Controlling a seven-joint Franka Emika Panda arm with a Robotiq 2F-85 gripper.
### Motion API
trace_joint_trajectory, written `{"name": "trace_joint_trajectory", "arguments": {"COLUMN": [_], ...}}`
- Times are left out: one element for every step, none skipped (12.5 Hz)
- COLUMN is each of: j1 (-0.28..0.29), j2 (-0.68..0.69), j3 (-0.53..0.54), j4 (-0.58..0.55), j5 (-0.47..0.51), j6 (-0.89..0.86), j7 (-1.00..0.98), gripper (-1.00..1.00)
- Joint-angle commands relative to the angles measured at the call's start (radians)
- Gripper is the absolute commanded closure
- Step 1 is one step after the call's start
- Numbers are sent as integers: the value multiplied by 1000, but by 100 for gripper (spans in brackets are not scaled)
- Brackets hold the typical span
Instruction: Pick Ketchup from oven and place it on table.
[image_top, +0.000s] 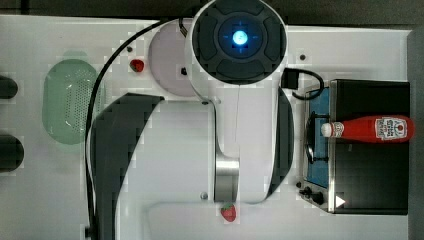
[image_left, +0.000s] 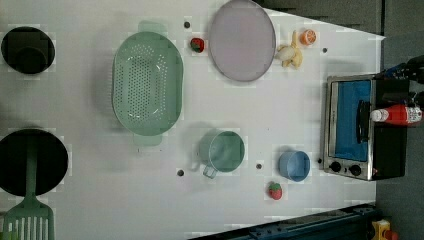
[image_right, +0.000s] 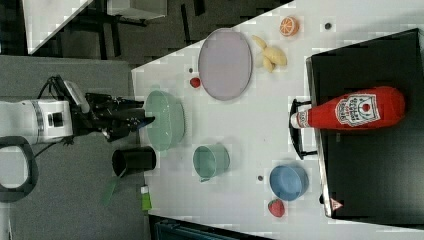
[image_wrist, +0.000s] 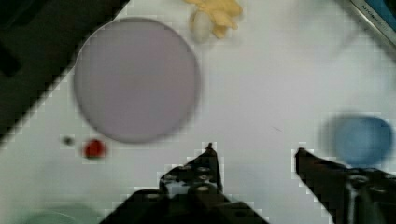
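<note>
The hand (image_wrist: 254, 151) hangs up in the air over the counter (image_wrist: 261, 84) with its two black fingers (image_wrist: 208, 163) spread apart and nothing between them. Under it, in the wrist view, are the bare white counter, a blue bowl (image_wrist: 364, 140), a round gray plate (image_wrist: 135, 79), a small red strawberry (image_wrist: 95, 148) and some yellow banana pieces (image_wrist: 217, 14). In the right view the hand (image_right: 147, 120) sticks out from the white arm (image_right: 45, 120) high above the counter, to the side of a green strainer (image_right: 165, 120). Just past the strainer on the counter sit a green cup (image_right: 210, 161) and a black pot (image_right: 134, 161). Farther on are the blue bowl (image_right: 288, 182), another strawberry (image_right: 276, 207) and an orange slice (image_right: 289, 26). Farthest from the strainer is the oven (image_right: 370, 165), a black box with a blue glass door (image_left: 352, 120). The ketchup (image_right: 355, 111) lies on its side on top of the oven, well apart from the hand. Its white cap (image_right: 298, 119) pokes out over the front edge, above the black handle (image_right: 299, 127).
</note>
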Motion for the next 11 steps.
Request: {"name": "trace_joint_trajectory", "arguments": {"j1": [-2,-2,-4,-7,-12,-21,-31,-41,-49,-56,-61], "j2": [-383,-383,-382,-380,-375,-367,-355,-339,-319,-296,-271], "j3": [-49,-49,-52,-60,-74,-94,-120,-152,-189,-228,-270], "j4": [-191,-191,-191,-191,-190,-190,-190,-190,-189,-188,-188], "j5": [-2,-3,-4,-10,-12,-13,-13,-13,-13,-13,-13], "j6": [-225,-225,-220,-208,-192,-177,-155,-134,-110,-77,-42], "j7": [75,75,75,75,75,75,75,75,75,74,72], "gripper": [-58,-80,-98,-100,-100,-100,-100,-100,-100,-100,-100]}}
